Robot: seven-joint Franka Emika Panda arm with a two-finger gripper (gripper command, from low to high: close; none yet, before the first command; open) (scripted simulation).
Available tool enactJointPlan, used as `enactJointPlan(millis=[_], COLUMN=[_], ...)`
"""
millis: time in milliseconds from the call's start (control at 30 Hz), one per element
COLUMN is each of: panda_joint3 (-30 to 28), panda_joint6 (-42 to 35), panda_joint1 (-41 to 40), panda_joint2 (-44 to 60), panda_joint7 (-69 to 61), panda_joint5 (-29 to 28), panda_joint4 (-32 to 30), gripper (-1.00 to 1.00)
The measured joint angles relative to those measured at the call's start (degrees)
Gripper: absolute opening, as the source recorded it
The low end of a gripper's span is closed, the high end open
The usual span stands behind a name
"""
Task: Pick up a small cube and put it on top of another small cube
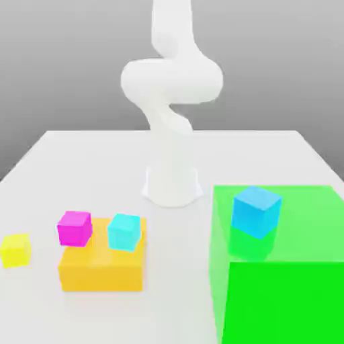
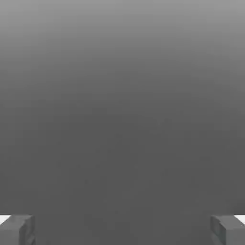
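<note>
Yellow small cube point(image 1: 15, 250), magenta cube point(image 1: 74, 228)

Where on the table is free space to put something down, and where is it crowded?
Free: the white table behind the orange block, up to the robot base. Crowded: around the yellow cube, magenta cube, cyan cube; the green block fills the exterior view's right.

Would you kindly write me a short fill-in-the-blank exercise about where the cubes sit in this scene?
1. The magenta cube rests on the ____ block.
2. The blue cube sits on the large ____ block.
3. The yellow cube lies directly on the ____.
4. The fingers stand ____.

Missing words: orange; green; table; open
</note>
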Motion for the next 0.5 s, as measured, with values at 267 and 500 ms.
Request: enactJointPlan(millis=[267, 500], panda_joint3=[-8.02, -14.72], panda_joint6=[7.67, 14.2], panda_joint1=[-6.53, -12.4], panda_joint2=[16.89, 31.43], panda_joint7=[5.89, 10.31], panda_joint5=[2.92, 6.29], panda_joint4=[-4.62, -8.56], gripper=[0.0, 0.0])
